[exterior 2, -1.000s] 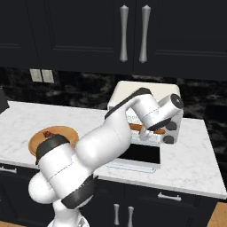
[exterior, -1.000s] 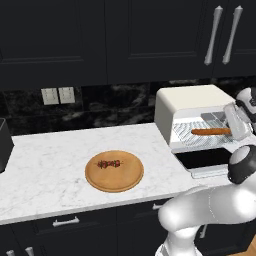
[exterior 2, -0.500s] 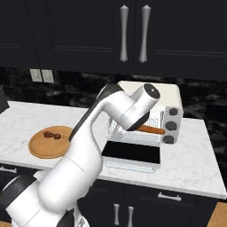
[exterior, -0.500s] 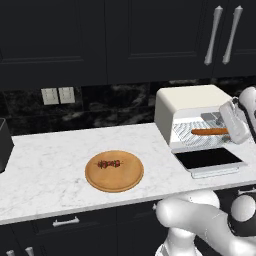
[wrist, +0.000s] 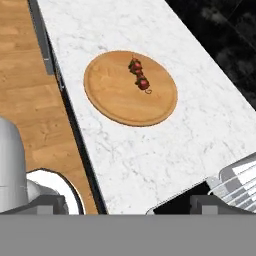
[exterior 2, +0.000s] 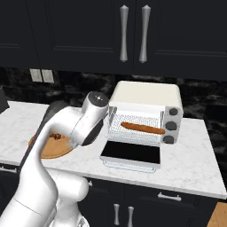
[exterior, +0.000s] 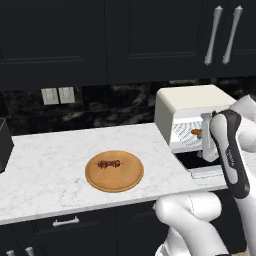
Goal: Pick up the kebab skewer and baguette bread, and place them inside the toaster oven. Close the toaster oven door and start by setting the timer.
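kebab skewer, a thin stick of dark red and brown chunks, lies on the round wooden board left of the toaster oven. baguette bread, slim and orange-brown, rests on the oven's wire rack above the lowered toaster oven door. gripper is released, fingertips apart, holding nothing.

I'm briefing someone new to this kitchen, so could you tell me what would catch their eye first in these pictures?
First the toaster oven at the right of the marble counter, its glass door folded down flat and the baguette lying on the rack inside. Next the round wooden board further left on the counter, with the small kebab skewer on it.
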You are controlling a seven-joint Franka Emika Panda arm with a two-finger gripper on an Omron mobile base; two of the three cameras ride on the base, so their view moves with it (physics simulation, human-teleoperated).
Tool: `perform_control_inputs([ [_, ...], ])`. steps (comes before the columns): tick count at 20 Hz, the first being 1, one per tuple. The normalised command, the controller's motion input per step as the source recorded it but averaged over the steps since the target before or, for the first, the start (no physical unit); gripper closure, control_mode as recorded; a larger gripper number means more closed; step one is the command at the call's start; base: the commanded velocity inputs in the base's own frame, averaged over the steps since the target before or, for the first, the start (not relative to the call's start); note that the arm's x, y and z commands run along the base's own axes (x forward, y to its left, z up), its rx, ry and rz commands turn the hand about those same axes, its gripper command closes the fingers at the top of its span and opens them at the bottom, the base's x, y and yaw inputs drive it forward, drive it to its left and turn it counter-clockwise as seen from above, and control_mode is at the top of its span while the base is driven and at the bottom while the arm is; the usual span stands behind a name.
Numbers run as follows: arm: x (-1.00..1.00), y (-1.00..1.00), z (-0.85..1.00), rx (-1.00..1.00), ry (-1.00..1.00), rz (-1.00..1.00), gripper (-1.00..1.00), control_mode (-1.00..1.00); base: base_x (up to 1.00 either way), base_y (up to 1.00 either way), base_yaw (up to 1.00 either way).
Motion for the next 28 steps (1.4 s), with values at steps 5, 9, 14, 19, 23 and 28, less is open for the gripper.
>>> perform_control_inputs([
  [5, -0.02, 1.0, 0.02, -0.05, 0.19, -0.06, -1.0, -1.0, 0.0, 0.0, 0.0],
  [9, 0.27, 1.0, 0.0, -0.07, 0.31, -0.01, -1.0, -1.0, 0.0, 0.0, 0.0],
  [14, 0.44, 1.0, 0.0, -0.14, 0.29, 0.0, -1.0, -1.0, 0.0, 0.0, 0.0],
  [19, 0.35, 0.9, -0.2, -0.15, 0.24, 0.02, -1.0, -1.0, 0.0, 0.0, 0.0],
  [23, 0.75, 0.44, -0.14, -0.11, 0.28, 0.06, -1.0, -1.0, 0.0, 0.0, 0.0],
  [28, 0.32, 0.01, -0.44, -0.14, 0.14, 0.16, -1.0, -1.0, 0.0, 0.0, 0.0],
])
